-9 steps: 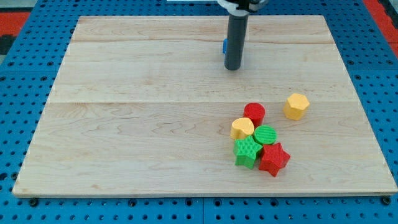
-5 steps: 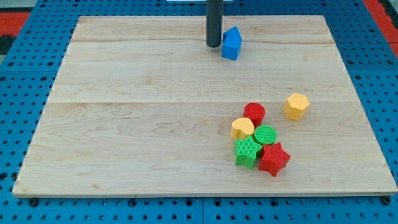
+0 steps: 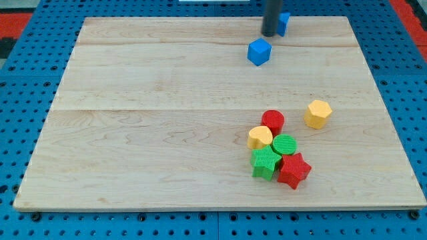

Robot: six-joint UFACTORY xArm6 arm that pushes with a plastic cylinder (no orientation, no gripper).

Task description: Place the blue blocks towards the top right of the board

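Wooden board (image 3: 167, 120) lay on blue pegboard (image 3: 27, 100); my tip (image 3: 269, 34), a plain rod without fingers, touched the far blue block (image 3: 283, 22), the blue cube (image 3: 259, 51) just nearer.

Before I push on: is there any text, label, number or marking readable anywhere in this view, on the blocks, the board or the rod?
None: no text, number or sign shows anywhere.
Blue cube: plain faces.
Second blue block, partly behind the rod: no marking visible.
Red, yellow and green blocks: only ribbed surfaces.
Board: bare wood grain.
Rod, my tip: plain dark.
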